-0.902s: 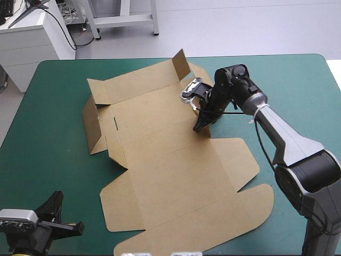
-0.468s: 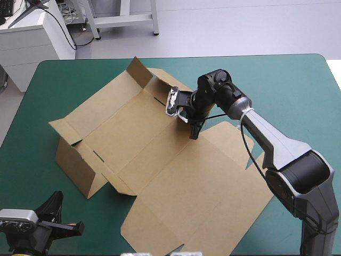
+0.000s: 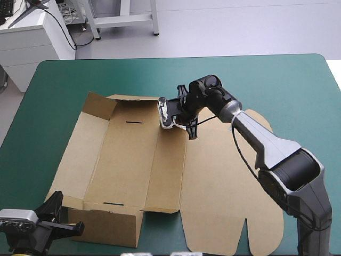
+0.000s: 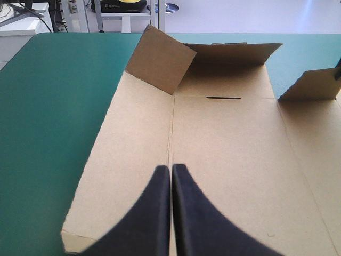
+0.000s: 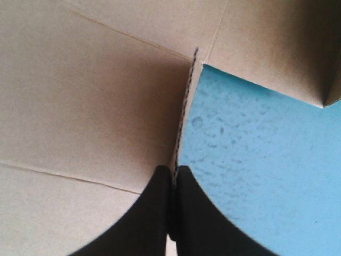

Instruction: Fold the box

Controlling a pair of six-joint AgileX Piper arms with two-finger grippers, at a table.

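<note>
A: Where to look for the box [image 3: 130, 160], that cut sheet of brown corrugated board?

B: On the table [image 3: 277, 90] with the teal-green cover. Spreads from the centre out toward 9 o'clock and down to 6, with the long base running from 12 to 6.

A: Much folded already?

B: Only a part, judging from here. At 12 o'clock, possible to see the far end wall [image 3: 136, 99] raised, with a small corner flap [image 4: 160, 66] leaning inward at its 9 o'clock end. At 6 o'clock, possible to see the near end wall [image 3: 109, 226] standing up too.

A: And left to do?

B: Probably the bigger part. No long wall raised and tucked yet. At 9 o'clock, the narrow side panel [image 3: 80, 154] flat on the cover; from 3 to 5 o'clock, the wide lid panel [image 3: 224, 181] flat as well. So, both long sides to lift and to lock into the end walls.

A: And the grippers, each with two black curved fingers?

B: For the right gripper [image 3: 189, 133], pinched on a thin edge of board near the 1 o'clock corner of the base; clear to see that edge running in between the fingers. For the left gripper [image 4: 170, 172], pressed together on nothing, just beside the 7 o'clock corner of the box. Hard to tell if touching there.
</note>
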